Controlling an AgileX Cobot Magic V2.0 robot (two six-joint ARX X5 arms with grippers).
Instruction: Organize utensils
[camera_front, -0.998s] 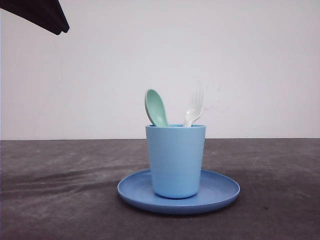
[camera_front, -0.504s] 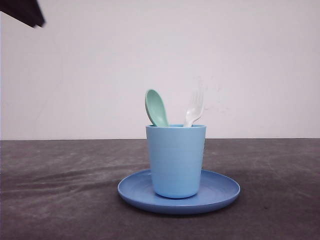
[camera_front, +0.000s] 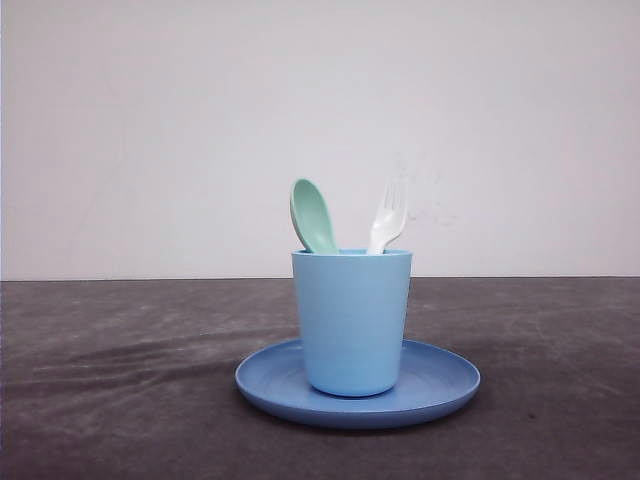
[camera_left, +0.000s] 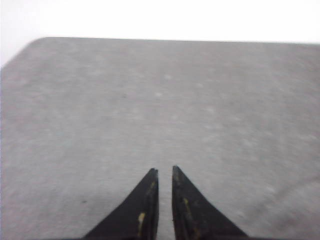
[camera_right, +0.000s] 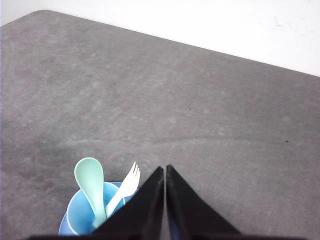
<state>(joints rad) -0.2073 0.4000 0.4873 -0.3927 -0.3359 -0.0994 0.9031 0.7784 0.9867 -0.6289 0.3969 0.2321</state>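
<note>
A pale mint-green spoon (camera_front: 314, 215) and a white fork (camera_front: 388, 217) stand upright inside the light blue cup (camera_front: 351, 320), heads up above its rim. The cup rests on a round blue plate (camera_front: 440, 385) in the middle of the dark table. In the right wrist view the spoon (camera_right: 90, 182) and fork (camera_right: 127, 186) lean in the cup (camera_right: 80, 217) just beside my right gripper (camera_right: 165, 169), which is shut and holds nothing. My left gripper (camera_left: 165, 171) hangs over bare grey table with its fingers nearly together and nothing between them.
The dark grey table (camera_front: 120, 380) stretches to both sides of the plate. A plain white wall (camera_front: 200, 120) stands behind it. The table's rounded far corner (camera_left: 40, 42) lies ahead of the left gripper.
The dark arm part at the upper left of the front view has drawn away to the left and left the picture. Cup, plate, spoon and fork have not moved.
</note>
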